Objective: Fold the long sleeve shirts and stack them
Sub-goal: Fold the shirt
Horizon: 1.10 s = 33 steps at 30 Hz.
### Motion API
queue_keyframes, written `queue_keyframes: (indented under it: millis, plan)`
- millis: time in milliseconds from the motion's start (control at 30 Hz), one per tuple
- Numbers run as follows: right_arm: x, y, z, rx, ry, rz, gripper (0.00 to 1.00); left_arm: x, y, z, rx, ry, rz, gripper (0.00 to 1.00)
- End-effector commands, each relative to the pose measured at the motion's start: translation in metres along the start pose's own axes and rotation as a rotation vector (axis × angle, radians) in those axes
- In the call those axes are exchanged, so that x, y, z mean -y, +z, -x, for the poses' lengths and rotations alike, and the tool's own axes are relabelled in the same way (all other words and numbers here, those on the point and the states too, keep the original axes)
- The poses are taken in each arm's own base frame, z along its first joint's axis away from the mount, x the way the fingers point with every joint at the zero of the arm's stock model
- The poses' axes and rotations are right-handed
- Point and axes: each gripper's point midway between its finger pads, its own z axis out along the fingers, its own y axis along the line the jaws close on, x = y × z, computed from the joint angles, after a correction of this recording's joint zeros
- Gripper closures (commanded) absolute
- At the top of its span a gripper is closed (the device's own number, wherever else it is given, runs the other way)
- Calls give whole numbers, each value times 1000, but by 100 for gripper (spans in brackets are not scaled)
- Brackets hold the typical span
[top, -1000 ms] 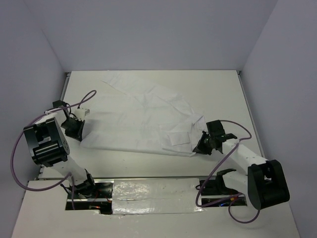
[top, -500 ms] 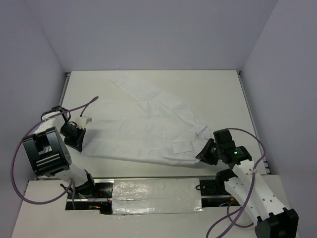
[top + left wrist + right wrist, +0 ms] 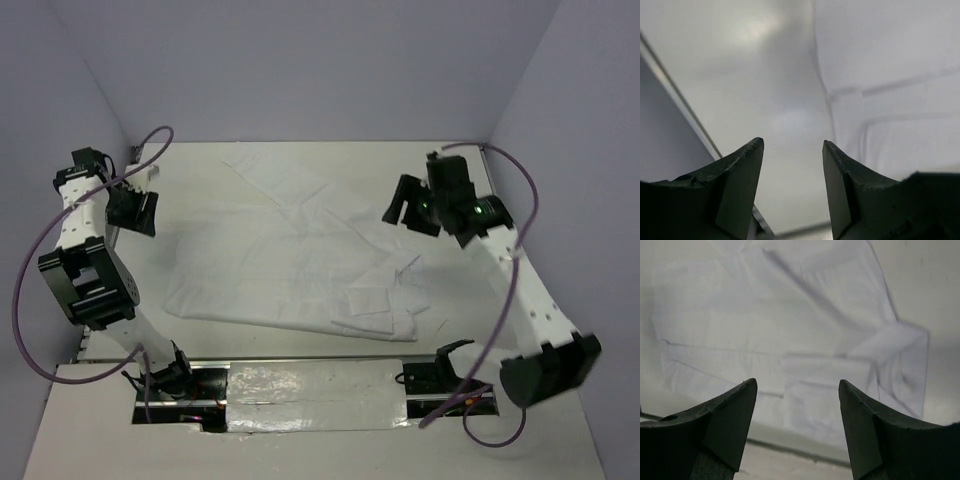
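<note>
The white long sleeve shirt (image 3: 300,255) lies wrinkled and partly folded on the table, with one sleeve running toward the back left. Its folded near edge shows in the right wrist view (image 3: 805,360), and its left edge in the left wrist view (image 3: 890,100). My left gripper (image 3: 133,212) hangs raised at the far left, beyond the shirt's left edge, open and empty (image 3: 792,145). High over the shirt's right side my right gripper (image 3: 405,205) is open too, with nothing between its fingers (image 3: 797,385).
The white tabletop (image 3: 450,175) is bounded by grey walls at the back and both sides. A metal rail (image 3: 125,180) runs along the left edge. Purple cables loop off both arms. A taped strip (image 3: 310,390) lies along the near edge between the bases.
Both grippers let go of the shirt's near corners, opened, and rose up and back. The shirt has dropped flat near the front edge.
</note>
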Motion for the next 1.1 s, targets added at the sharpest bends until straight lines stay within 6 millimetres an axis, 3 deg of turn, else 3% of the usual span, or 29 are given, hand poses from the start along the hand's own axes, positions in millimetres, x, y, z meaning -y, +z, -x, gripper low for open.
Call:
queue_keyframes:
  millis: [0,33,67,100,133,167,200,233,267,300,333,367,400,433,467,567,667,700,800,833,900,967,1000,1033,1067]
  plan:
    - [-38,59,56,49,-185,83,27,-5,20,69,182,-75,-23,37]
    - [-44,70,66,55,-203,89,27,-3,28,83,194,-59,-17,37]
    - [-59,74,91,113,-215,116,26,-4,37,92,203,-83,-10,36]
    - [-58,109,91,65,-220,95,25,-15,56,104,225,-93,11,36]
    - [-58,126,94,50,-222,88,23,-15,63,116,247,-97,8,36]
    - [-60,162,99,10,-218,71,19,-15,82,119,235,-140,-15,35]
    - [-62,178,99,-17,-214,64,19,-17,89,125,244,-156,-20,35]
    - [-60,199,96,-59,-202,48,19,-21,91,140,276,-154,-11,27]
    - [-74,202,114,-53,-184,59,19,-22,97,145,279,-176,-16,24]
    - [-62,249,91,-150,-172,22,19,-25,112,144,260,-192,-23,22]
    - [-61,266,87,-176,-164,6,19,-27,114,156,286,-182,-15,21]
    - [-74,266,105,-149,-147,17,19,-27,119,158,288,-186,-14,21]
    - [-61,300,86,-204,-131,-22,19,-26,129,159,280,-185,-18,20]
    - [-58,310,86,-203,-118,-38,19,-23,134,165,288,-170,-13,19]
    - [-57,317,91,-178,-107,-51,19,-21,140,165,282,-164,-14,8]
    - [-37,343,81,-146,-90,-117,18,-20,159,158,240,-171,-6,7]
    - [-45,346,75,-155,-120,-108,18,-10,174,146,185,-193,-62,7]
    - [-41,357,61,-193,-159,-119,19,-6,179,141,166,-194,-85,7]
    - [-50,362,39,-231,-236,-141,21,11,184,126,113,-201,-163,9]
    - [-44,368,24,-258,-240,-151,26,18,185,124,107,-199,-190,11]
    - [-47,363,21,-251,-230,-145,38,27,185,122,108,-199,-228,16]
    - [-46,364,19,-247,-224,-142,52,35,188,121,106,-196,-256,29]
    - [-46,364,20,-246,-225,-138,60,40,187,124,114,-195,-288,41]
    - [-51,363,26,-238,-227,-125,74,43,185,126,120,-197,-302,49]
    - [-54,363,27,-240,-236,-110,81,46,183,128,128,-198,-316,56]
